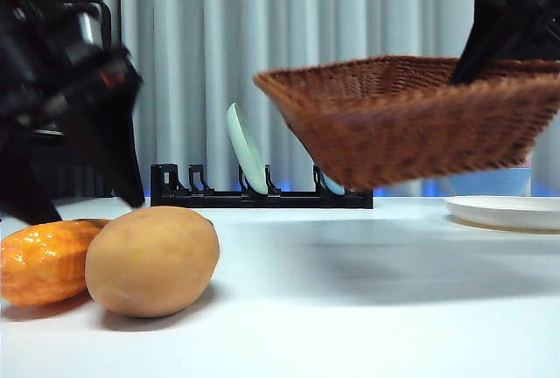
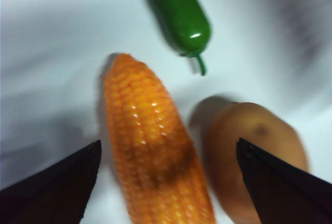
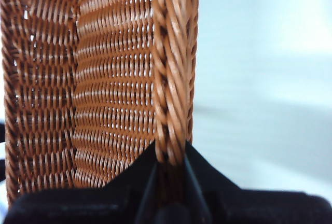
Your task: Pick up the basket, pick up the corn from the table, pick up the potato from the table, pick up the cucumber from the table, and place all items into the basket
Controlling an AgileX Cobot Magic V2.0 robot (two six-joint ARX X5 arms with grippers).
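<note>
Front view: the basket [image 1: 420,120] hangs clear of the table [image 1: 350,308], tilted, with one rim clamped by a dark gripper at the upper right; held aloft like this, its open mouth is presumably ready to receive items. The corn [image 1: 44,260] and the potato [image 1: 151,261] lie touching each other on the table at the near left, below a second dark arm [image 1: 70,107]. A black dish rack [image 1: 258,196] stands behind, and a white plate [image 1: 507,212] sits at the far right. Left wrist view: the left gripper [image 2: 168,182] hovers over the corn [image 2: 153,146] with its jaws spread wide, one on the corn's outer side, the other over the potato [image 2: 254,156] beside it. The cucumber [image 2: 179,11] lies just beyond the corn's tip. This alignment suggests the corn is the intended first pick. Right wrist view: the right gripper [image 3: 168,169] is clamped on the braided rim of the basket [image 3: 104,89], one jaw inside the wall and one outside, which supports the basket.
</note>
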